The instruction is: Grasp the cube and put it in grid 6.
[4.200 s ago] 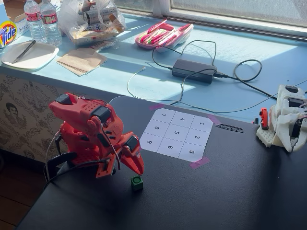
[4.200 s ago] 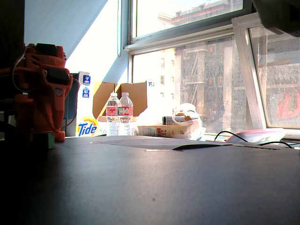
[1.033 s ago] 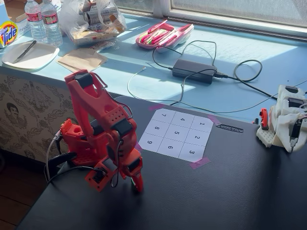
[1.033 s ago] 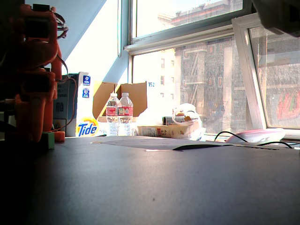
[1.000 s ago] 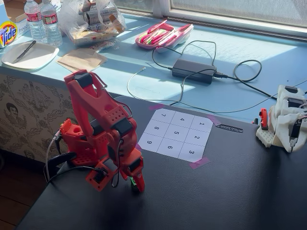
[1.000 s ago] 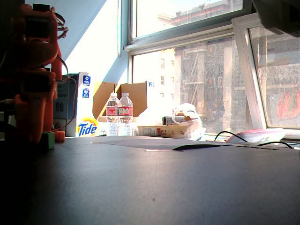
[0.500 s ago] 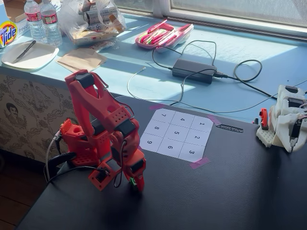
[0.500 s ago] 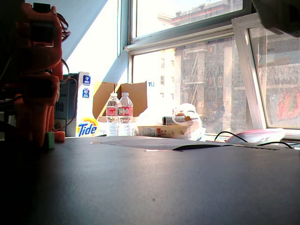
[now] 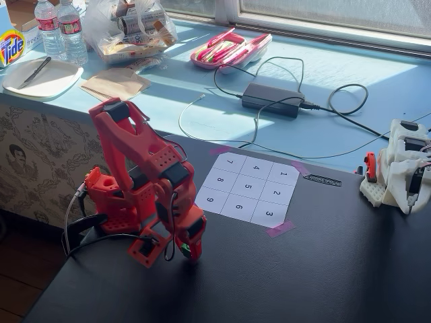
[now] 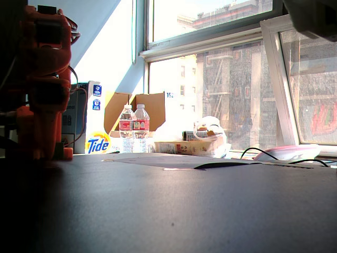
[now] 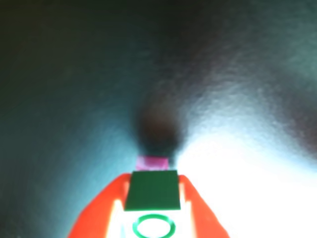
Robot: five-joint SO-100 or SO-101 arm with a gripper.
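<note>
The green cube (image 11: 151,191) sits between the two red fingers of my gripper (image 11: 154,178) in the wrist view, touching both, just above the dark table. In a fixed view the red arm is folded down at the table's front left, and a sliver of the cube (image 9: 183,249) shows in the gripper (image 9: 184,255). Grid 6 (image 9: 239,207) is the middle cell of the numbered sheet's near row, to the right of and beyond the gripper. In the low fixed view only the arm's body (image 10: 45,84) shows at the left; the cube is out of view.
A white idle arm (image 9: 401,168) stands at the table's right edge. Pink tape (image 9: 279,229) holds the sheet's corner. A power adapter (image 9: 273,99) with cables, bottles (image 9: 60,30) and a plate lie on the blue ledge behind.
</note>
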